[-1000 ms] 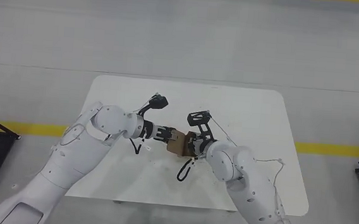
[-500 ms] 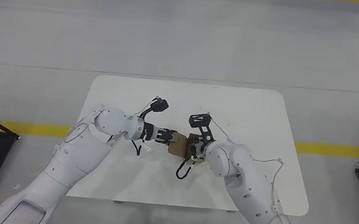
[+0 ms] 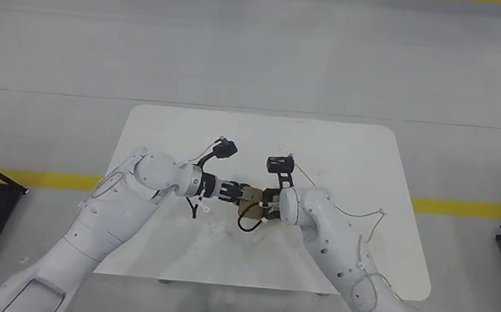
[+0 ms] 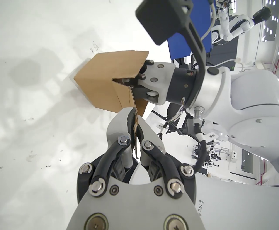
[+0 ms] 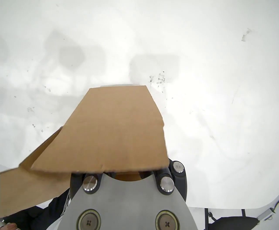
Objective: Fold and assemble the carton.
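A small brown carton is held between both arms over the middle of the white table. My left gripper comes in from the left and is shut on a thin side flap of the carton, the cardboard edge pinched between its pads. My right gripper enters the carton's open end from the opposite side, its tips hidden inside. In the right wrist view a flat carton panel lies over that gripper, with another flap trailing off to one side.
The table top around the carton is bare white with faint scuffs. A loose black cable loops under the right wrist near the carton. The table's front edge is close behind both forearms.
The right arm's elbow has swung outward and its wrist has drawn in toward the carton. The left gripper has stayed in place with the flap. The carton has turned slightly and looks narrower from above.
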Robot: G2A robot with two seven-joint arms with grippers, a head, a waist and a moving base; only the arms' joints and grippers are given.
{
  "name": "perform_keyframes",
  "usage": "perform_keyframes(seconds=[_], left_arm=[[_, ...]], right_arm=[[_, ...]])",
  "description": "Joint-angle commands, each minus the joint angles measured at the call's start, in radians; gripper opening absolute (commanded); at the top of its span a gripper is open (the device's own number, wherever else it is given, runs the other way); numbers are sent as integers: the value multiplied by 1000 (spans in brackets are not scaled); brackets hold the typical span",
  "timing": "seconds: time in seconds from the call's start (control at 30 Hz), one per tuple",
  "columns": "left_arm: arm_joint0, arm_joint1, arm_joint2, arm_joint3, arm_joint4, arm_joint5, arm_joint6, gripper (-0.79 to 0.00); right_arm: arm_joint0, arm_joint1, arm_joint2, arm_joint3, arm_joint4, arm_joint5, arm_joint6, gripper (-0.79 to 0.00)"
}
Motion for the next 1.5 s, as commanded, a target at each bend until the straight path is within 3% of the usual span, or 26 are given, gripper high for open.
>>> perform_keyframes(seconds=[0.0, 0.5, 0.83, 1.2, 1.47], left_arm=[[-2, 0, 1, 5, -3, -3, 0, -785], [-16, 0, 10, 28, -16, -10, 1, -785], [-20, 1, 17, 34, -19, -7, -1, -785], [-27, 2, 19, 47, -23, -17, 1, -785], [-17, 8, 11, 32, -25, -16, -5, -785]], right_arm=[[5, -8, -3, 15, -7, 1, -1, -785], [31, -68, 3, 106, -32, -28, 28, -785], [-36, -71, 64, -37, -38, -26, 26, -785], [31, -111, 29, 149, -95, -75, 75, -785], [-12, -115, 80, 26, -77, -68, 68, -785]])
